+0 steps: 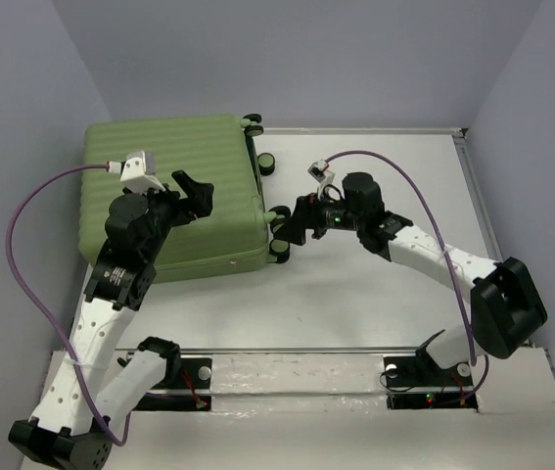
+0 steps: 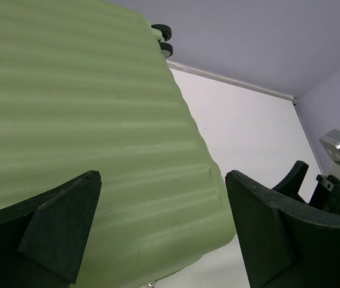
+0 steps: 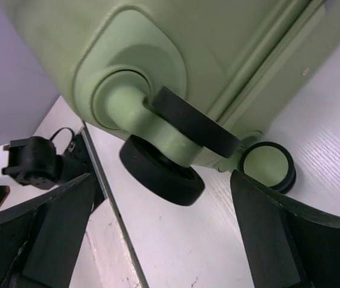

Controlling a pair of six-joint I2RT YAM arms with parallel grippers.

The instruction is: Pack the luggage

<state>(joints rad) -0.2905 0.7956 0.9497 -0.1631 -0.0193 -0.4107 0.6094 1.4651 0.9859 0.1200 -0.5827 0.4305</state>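
The luggage (image 1: pixel 174 162) is a pale sage-green ribbed hard-shell suitcase. It lies flat and closed at the back left of the white table (image 1: pixel 385 284), with its black wheels (image 1: pixel 279 250) facing right. My left gripper (image 1: pixel 187 201) hovers open over the shell's near right part, and the ribbed shell (image 2: pixel 86 108) fills the space behind that gripper (image 2: pixel 164 210). My right gripper (image 1: pixel 287 227) stands open just right of the suitcase's near wheel corner. In the right wrist view a black wheel (image 3: pixel 164 171) sits just beyond the gripper (image 3: pixel 164 222), with nothing between its fingers.
Grey walls close in the table on the left, back and right. A raised rail (image 1: pixel 478 196) runs along the table's right edge. A purple cable (image 1: pixel 409 186) loops above the right arm. The front edge strip (image 3: pixel 107 198) shows beside the wheel.
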